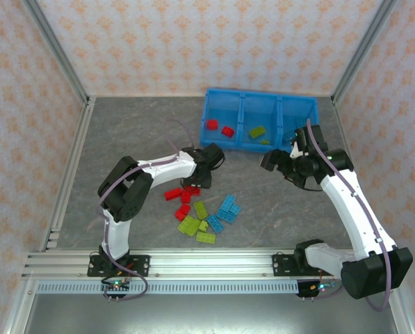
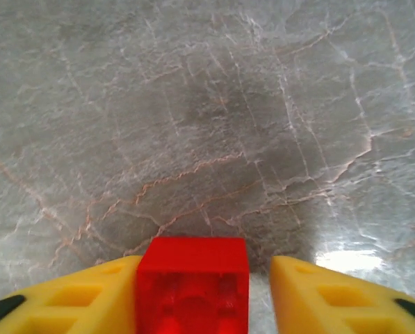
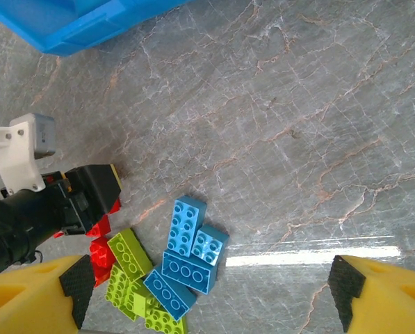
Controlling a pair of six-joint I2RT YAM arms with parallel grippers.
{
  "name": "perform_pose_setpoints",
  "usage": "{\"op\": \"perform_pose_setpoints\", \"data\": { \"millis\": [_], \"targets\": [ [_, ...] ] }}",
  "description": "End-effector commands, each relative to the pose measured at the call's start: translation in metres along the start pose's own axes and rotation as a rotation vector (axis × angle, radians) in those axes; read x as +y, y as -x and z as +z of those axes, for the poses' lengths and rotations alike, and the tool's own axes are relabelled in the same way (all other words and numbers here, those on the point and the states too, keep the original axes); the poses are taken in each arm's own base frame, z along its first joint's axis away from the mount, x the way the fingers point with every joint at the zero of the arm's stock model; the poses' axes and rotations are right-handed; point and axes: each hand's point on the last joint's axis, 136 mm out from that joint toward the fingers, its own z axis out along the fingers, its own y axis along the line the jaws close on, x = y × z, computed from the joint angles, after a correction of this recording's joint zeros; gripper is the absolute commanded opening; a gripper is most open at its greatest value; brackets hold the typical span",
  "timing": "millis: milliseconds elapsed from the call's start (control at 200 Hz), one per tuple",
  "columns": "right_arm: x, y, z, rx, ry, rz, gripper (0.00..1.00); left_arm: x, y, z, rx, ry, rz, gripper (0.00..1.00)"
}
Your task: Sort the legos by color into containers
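Grey marbled table (image 1: 137, 132), patterned wallpaper walls (image 1: 193, 42), aluminium frame posts (image 1: 58, 49): sort barely started.

The blue bin (image 1: 260, 96) sits upper centre-right of the top view. It holds two red legos (image 1: 220, 128) in its frame-left compartment and green ones (image 1: 257, 131) in the middle. I can't see any blue in the frame-right one, which is partly behind the arm. Most bricks are unsorted in a mixed red/green/blue pile (image 1: 200, 209) at mid-frame. The left gripper (image 2: 204, 292) is narrowed around a red brick (image 2: 192, 278), with one finger against it and a gap at the other, so it doesn't look clamped. The right gripper (image 3: 210, 285) is wide open and empty, above the pile's blue side.
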Motion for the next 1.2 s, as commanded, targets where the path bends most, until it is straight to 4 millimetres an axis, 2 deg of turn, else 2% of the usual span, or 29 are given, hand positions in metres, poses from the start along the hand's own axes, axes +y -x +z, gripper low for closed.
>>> {"op": "perform_pose_setpoints", "data": {
  "millis": [0, 105, 220, 235, 360, 460, 545, 560, 636, 716, 751, 881, 1061, 1196],
  "targets": [
    [0.006, -0.009, -0.009, 0.018, 0.037, -0.002, 0.89, 0.002, 0.004, -0.004, -0.025, 0.022, -0.016, 0.42],
    [0.025, -0.029, -0.006, 0.098, 0.151, -0.003, 0.87, 0.001, 0.009, -0.011, -0.045, 0.011, -0.005, 0.35],
    [0.04, -0.059, -0.005, 0.192, 0.213, -0.026, 0.87, -0.004, 0.019, -0.03, -0.075, -0.023, 0.009, 0.31],
    [0.04, -0.061, -0.005, 0.197, 0.211, -0.031, 0.87, -0.005, 0.024, -0.043, -0.102, -0.045, 0.004, 0.31],
    [0.044, -0.075, -0.008, 0.224, 0.197, -0.051, 0.87, -0.015, 0.056, -0.089, -0.223, -0.114, 0.007, 0.29],
    [0.051, -0.073, -0.012, 0.204, 0.219, -0.042, 0.87, -0.025, 0.096, -0.127, -0.355, -0.133, 0.039, 0.27],
    [0.051, -0.068, -0.012, 0.181, 0.213, -0.03, 0.87, -0.034, 0.137, -0.157, -0.471, -0.115, 0.061, 0.26],
    [0.05, -0.068, -0.012, 0.178, 0.209, -0.027, 0.87, -0.036, 0.142, -0.149, -0.469, -0.095, 0.07, 0.26],
    [0.049, -0.066, -0.012, 0.166, 0.196, -0.02, 0.87, -0.042, 0.178, -0.153, -0.52, -0.058, 0.069, 0.25],
    [0.048, -0.063, -0.015, 0.146, 0.191, -0.015, 0.87, -0.044, 0.213, -0.146, -0.542, -0.046, 0.038, 0.25],
    [0.047, -0.061, -0.017, 0.129, 0.187, -0.013, 0.87, -0.045, 0.223, -0.135, -0.534, -0.039, 0.036, 0.25],
    [0.049, -0.054, -0.024, 0.082, 0.191, 0.001, 0.87, -0.057, 0.258, -0.119, -0.581, -0.058, 0.024, 0.25],
    [0.05, -0.054, -0.028, 0.068, 0.203, 0.014, 0.87, -0.068, 0.272, -0.097, -0.603, -0.086, 0.025, 0.29],
    [0.046, -0.055, -0.026, 0.067, 0.188, 0.018, 0.87, -0.071, 0.273, -0.107, -0.611, -0.109, 0.039, 0.35]
  ]
}}
